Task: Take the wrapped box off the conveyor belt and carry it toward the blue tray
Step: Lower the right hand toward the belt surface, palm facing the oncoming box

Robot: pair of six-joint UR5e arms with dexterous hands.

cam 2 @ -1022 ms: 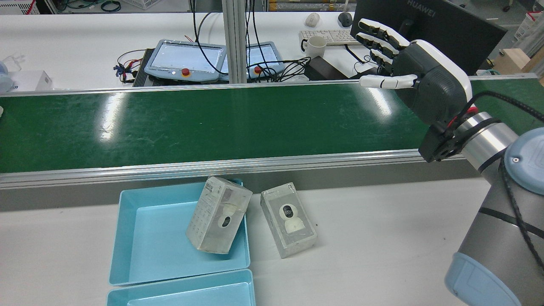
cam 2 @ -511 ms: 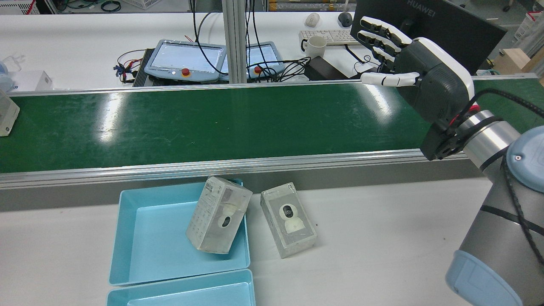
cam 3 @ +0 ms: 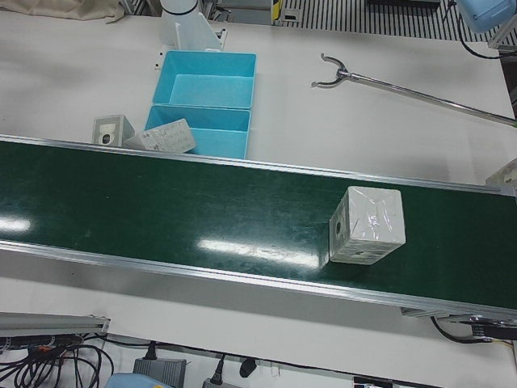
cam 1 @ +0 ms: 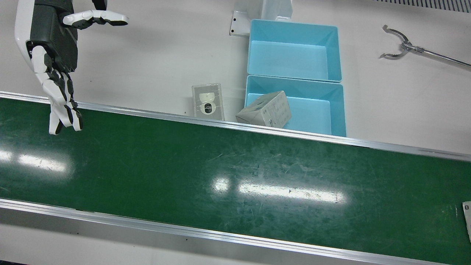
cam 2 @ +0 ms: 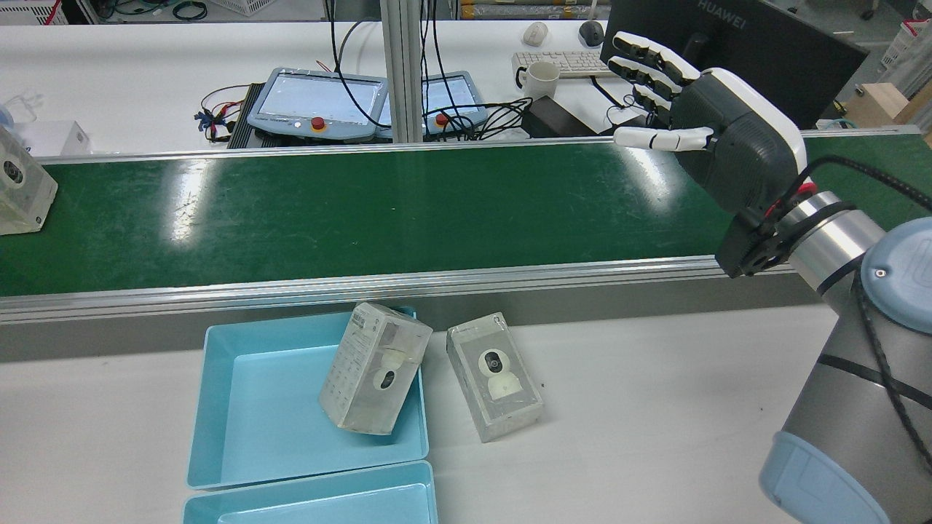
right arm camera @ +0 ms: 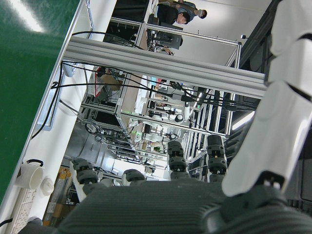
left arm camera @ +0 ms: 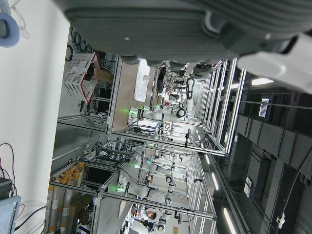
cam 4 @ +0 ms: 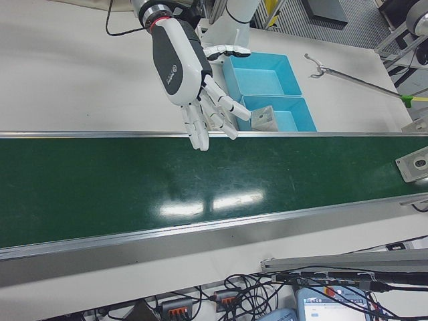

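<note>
One wrapped box (cam 3: 366,225) rides the conveyor belt (cam 1: 220,173) well apart from the right hand (cam 2: 717,138) — fingers (cam 2: 644,54) spread wide, empty — so a mistimed reach may miss it.

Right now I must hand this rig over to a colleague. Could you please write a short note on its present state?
Right hand: open, empty, raised over one end of the conveyor belt.
Left hand: open, empty; only its own camera shows part of it.
Wrapped box: on the belt at the other end, untouched.
One box leans on the blue tray rim; another box lies beside it on the table.
Left: grasp the wrapped box, carry it to the tray.
</note>
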